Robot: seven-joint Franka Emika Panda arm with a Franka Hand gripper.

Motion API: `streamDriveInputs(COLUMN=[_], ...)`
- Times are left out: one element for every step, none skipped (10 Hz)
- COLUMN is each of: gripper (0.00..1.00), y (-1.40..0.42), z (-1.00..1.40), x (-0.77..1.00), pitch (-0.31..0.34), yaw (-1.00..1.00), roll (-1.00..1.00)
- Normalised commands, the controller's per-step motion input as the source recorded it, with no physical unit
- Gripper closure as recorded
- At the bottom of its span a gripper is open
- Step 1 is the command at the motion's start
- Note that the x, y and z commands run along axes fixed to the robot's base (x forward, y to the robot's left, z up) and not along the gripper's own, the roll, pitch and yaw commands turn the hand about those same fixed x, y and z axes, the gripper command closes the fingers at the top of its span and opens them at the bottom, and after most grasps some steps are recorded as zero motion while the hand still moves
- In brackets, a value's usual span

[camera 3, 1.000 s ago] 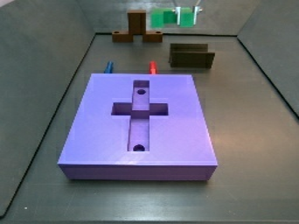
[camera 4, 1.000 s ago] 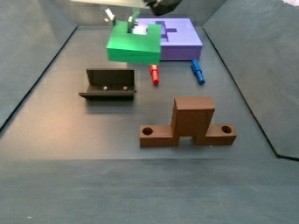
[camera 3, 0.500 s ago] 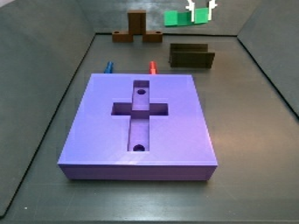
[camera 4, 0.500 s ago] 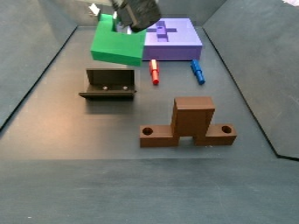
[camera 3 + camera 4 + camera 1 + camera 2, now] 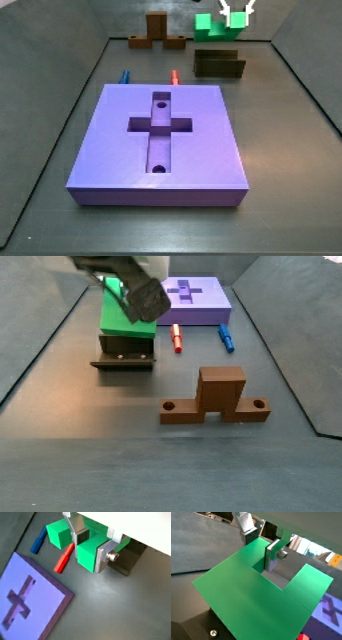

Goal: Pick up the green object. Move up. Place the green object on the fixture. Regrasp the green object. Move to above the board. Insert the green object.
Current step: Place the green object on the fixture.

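Gripping green object (image 5: 85, 552) (notched plastic); end effector (image 5: 91, 551) clamped; above fixture (image 5: 123, 354)

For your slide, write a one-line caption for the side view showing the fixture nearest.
Gripper holds the green object just above the fixture.

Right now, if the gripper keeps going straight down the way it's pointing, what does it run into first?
Probably the fixture. The gripper holds the green object just above it in a side view, so the piece would likely meet the trough first, though depth is uncertain.
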Motion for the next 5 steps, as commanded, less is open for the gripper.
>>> streamDriveInputs(gripper=[1.0,1.0,1.0,1.0,1.0], y=[0.12,0.15,0.0,0.0,0.03], z=[-0.01,0.0,-0.01,-0.29,-0.65], x=[0.77,0.41,0.0,0.0,0.0], pitch=[0.234,0.0,-0.02,-0.231,-0.374], yaw=[-0.12,-0.17,0.03,0.04,0.0], roll=[-0.72,-0.53,0.0,0.0,0.0])
